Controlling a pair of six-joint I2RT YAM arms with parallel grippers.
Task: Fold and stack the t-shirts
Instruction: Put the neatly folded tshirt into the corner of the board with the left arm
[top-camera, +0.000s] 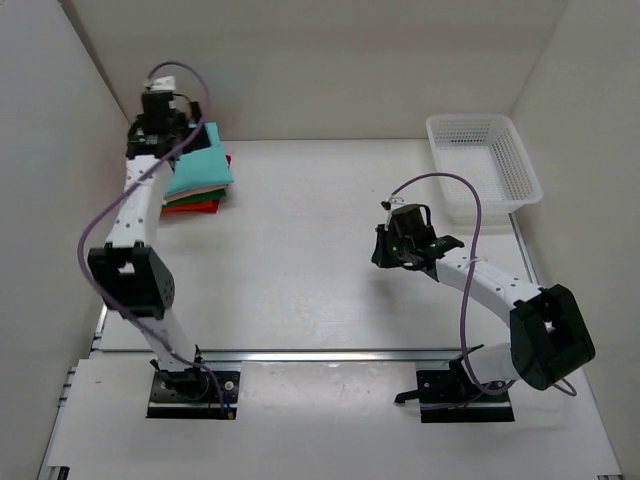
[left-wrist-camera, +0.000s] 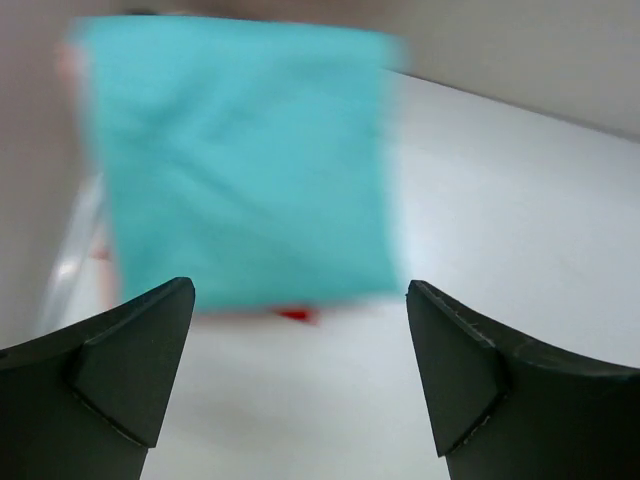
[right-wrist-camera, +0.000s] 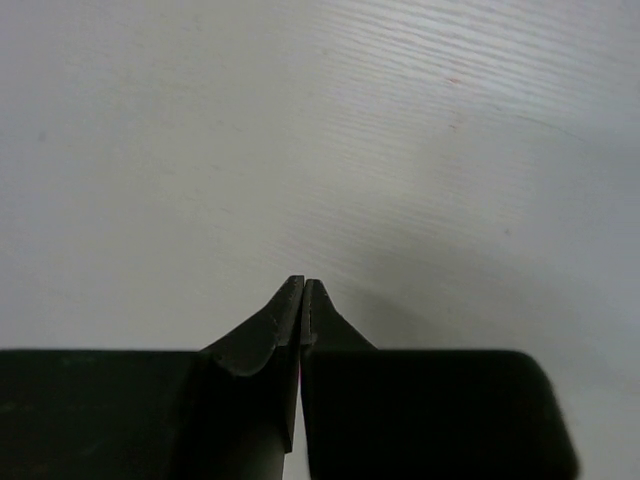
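L gripper (left-wrist-camera: 298, 290) is spread wide, jaws well apart, nothing between them. It hangs at the far-left corner of the table (top-camera: 300, 240), over the t-shirts (top-camera: 198, 185), which sit there folded in one stack close to the left wall. Teal shirt (left-wrist-camera: 240, 160) is on top, lying flat. In the top view a green shirt (top-camera: 183, 199) edge shows under it, and a red-orange shirt (top-camera: 195, 208) is at the bottom. L wrist view is blurry, but teal fills the space beyond the fingertips w/ a bit of red peeking out at its near edge. R gripper (right-wrist-camera: 303, 287) is pressed together, tips touching, holding nothing, over bare table right of centre, well apart from the stack. White mesh basket (top-camera: 470, 122) sits at the far right.
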